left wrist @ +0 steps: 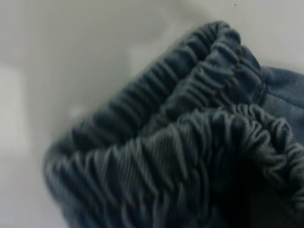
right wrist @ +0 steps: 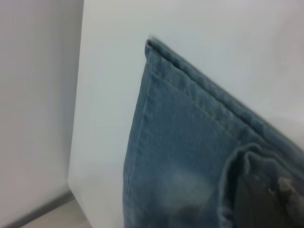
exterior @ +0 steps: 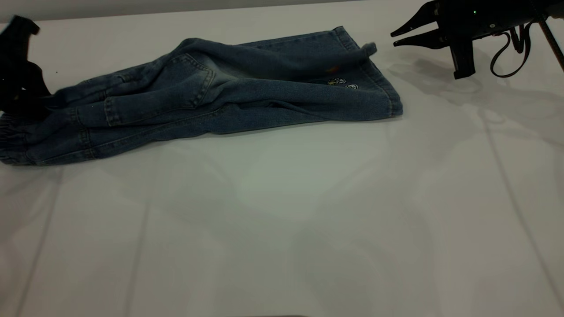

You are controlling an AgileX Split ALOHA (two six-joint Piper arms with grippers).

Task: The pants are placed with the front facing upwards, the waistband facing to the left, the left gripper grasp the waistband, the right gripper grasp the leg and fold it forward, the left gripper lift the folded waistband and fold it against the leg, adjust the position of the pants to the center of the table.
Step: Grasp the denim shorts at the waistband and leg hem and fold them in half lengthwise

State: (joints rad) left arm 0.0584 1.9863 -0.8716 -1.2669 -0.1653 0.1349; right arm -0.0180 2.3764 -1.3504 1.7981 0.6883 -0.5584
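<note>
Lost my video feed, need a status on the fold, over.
Right pincer open, off the table beyond the leg hem. Left pincer at the waistband, grip unclear. Jeans folded lengthwise, lying left of the table centre. Nothing in the way.

You won't find any readable text, brand, number or label here. The only markings are small embroidered patches point(exterior: 342, 82) on the leg of the dark blue denim pants point(exterior: 211, 94), near the hem just beside the right gripper point(exterior: 393, 37); too small to make out.
</note>
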